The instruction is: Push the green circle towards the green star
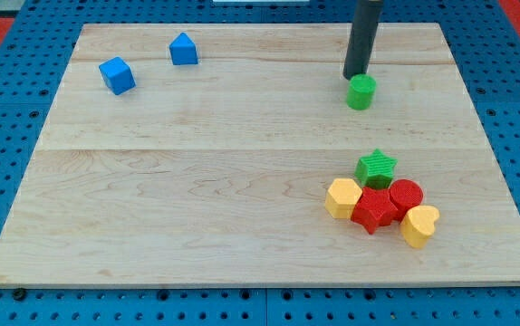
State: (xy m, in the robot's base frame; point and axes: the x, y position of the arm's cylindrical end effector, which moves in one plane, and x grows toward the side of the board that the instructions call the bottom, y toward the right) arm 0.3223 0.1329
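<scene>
The green circle (pixel 361 92) sits on the wooden board at the view's upper right. My tip (pixel 354 76) stands just above it, touching or nearly touching its top-left edge. The green star (pixel 376 167) lies lower down, towards the view's bottom, almost straight below the circle. The star sits at the top of a tight cluster of blocks.
The cluster below the star holds a yellow hexagon (pixel 342 197), a red star (pixel 374 211), a red circle (pixel 406 195) and a yellow heart (pixel 419 225). A blue cube (pixel 117 75) and a blue triangular block (pixel 183 49) lie at the view's upper left.
</scene>
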